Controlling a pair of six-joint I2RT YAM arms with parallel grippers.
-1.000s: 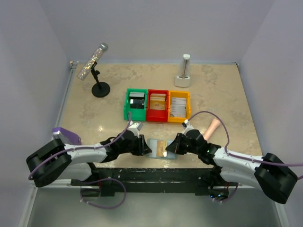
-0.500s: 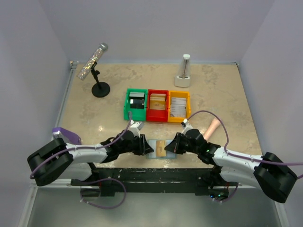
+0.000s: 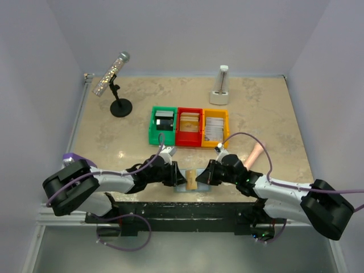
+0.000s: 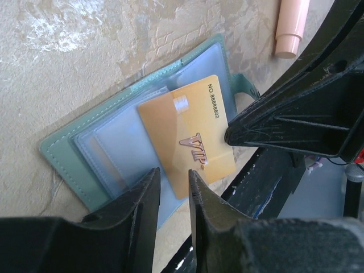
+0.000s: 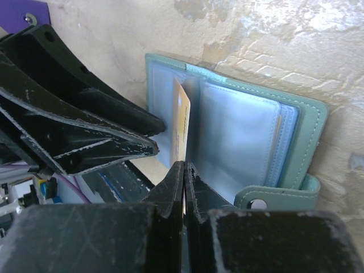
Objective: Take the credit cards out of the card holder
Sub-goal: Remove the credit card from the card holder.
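The card holder point(image 3: 181, 185) lies open near the table's front edge, a pale blue-green wallet with clear pockets point(image 4: 62, 153) point(image 5: 244, 136). A gold credit card marked VIP point(image 4: 190, 133) sticks partly out of a pocket. It stands on edge in the right wrist view point(image 5: 181, 125) and shows in the top view point(image 3: 191, 180). My right gripper point(image 5: 185, 168) point(image 3: 202, 178) is shut on that card's near edge. My left gripper point(image 4: 173, 179) point(image 3: 175, 177) hovers at the wallet's left side, its jaws a narrow gap apart and holding nothing. Other cards in the wallet are hidden.
Green point(image 3: 162, 126), red point(image 3: 189, 127) and yellow point(image 3: 214, 127) bins holding cards stand mid-table. A peach tube point(image 3: 253, 153) lies right of the wallet. A microphone stand point(image 3: 119, 105) is at back left and a white stand point(image 3: 220, 91) at back. The black front edge is just below the wallet.
The gold card was already at my right gripper's tips and has only shifted slightly left with the wallet. Both grippers have closed in on the wallet; the left arm moved right.
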